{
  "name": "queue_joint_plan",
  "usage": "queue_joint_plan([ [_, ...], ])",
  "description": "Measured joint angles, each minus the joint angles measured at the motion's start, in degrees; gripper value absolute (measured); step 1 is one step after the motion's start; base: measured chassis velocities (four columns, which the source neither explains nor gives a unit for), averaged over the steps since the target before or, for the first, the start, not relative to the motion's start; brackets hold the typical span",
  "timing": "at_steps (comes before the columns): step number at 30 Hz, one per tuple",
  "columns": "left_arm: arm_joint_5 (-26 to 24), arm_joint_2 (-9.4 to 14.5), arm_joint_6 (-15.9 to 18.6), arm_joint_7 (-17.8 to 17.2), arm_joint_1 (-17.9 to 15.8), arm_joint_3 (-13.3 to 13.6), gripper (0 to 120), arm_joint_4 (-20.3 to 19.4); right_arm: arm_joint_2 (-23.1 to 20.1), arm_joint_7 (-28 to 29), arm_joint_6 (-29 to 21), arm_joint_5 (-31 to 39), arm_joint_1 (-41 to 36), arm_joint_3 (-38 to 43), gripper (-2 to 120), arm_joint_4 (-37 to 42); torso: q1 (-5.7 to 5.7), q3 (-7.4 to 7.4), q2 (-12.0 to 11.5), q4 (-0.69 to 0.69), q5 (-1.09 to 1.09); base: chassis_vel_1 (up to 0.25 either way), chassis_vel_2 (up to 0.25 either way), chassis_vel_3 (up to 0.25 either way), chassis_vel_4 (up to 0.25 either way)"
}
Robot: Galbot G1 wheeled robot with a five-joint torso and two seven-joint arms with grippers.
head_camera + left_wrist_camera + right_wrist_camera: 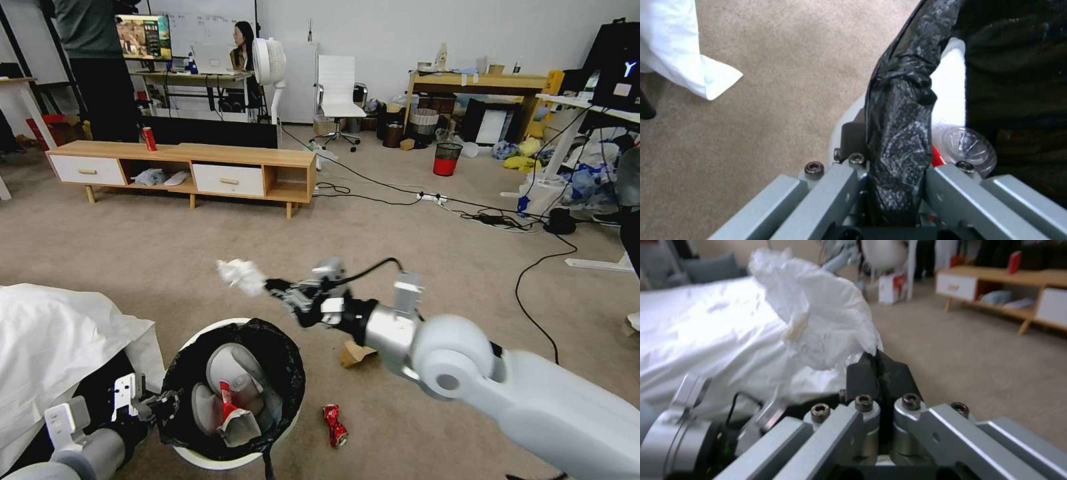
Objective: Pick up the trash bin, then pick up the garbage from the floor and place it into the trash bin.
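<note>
The round white trash bin with its black bag liner hangs at the lower left, and my left gripper is shut on its rim. Inside lie grey curved parts and a red-white wrapper. My right gripper is shut on a crumpled white tissue, held in the air just beyond the bin's far rim. On the carpet lie a crushed red can and a crumpled brown paper bag, partly hidden by my right arm.
White bedding fills the lower left. A low wooden cabinet with an upright red can stands behind. Cables cross the carpet at right, near a red-and-black mesh wastebasket. Desks and chairs line the back wall.
</note>
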Motion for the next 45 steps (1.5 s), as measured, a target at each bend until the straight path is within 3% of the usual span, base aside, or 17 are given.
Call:
queue_joint_plan([
  [6, -0.06, -0.06, 0.00, 0.06, -0.37, -0.29, 1, -0.01, 2.88, 3.45, -7.18, 2.14, 5.09, -5.82, 0, -0.70, 0.00, 0.00, 0.00, -0.01, 0.00, 0.000, 0.000, 0.000, 0.000],
  [11, -0.10, -0.09, 0.00, 0.10, -0.37, -0.42, 1, -0.04, 3.53, 4.68, -9.24, 2.49, 5.41, -6.86, 0, -0.70, 0.00, 0.00, 0.00, -0.01, 0.01, 0.000, 0.000, 0.000, 0.000],
  [12, -0.10, -0.18, 0.00, 0.12, -0.39, -0.55, 1, -0.09, 4.08, 5.88, -12.40, 3.17, 5.53, -7.41, 0, -0.38, 0.00, 0.00, 0.00, -0.01, 0.01, 0.000, 0.000, 0.000, 0.000],
  [18, -0.22, -0.17, 0.00, 0.14, -0.58, -0.82, 1, -0.16, 4.19, 7.16, -15.89, 3.39, 5.53, -7.81, 0, -0.15, 0.00, -0.01, 0.00, -0.01, 0.01, 0.000, 0.000, 0.000, 0.000],
  [45, -0.62, -0.24, 0.00, 0.16, -0.93, -1.36, 1, -0.10, 0.66, 8.43, -19.35, 0.03, -2.84, -6.49, 0, 1.71, 0.00, -0.01, 0.00, -0.01, 0.02, 0.000, 0.000, 0.000, 0.000],
])
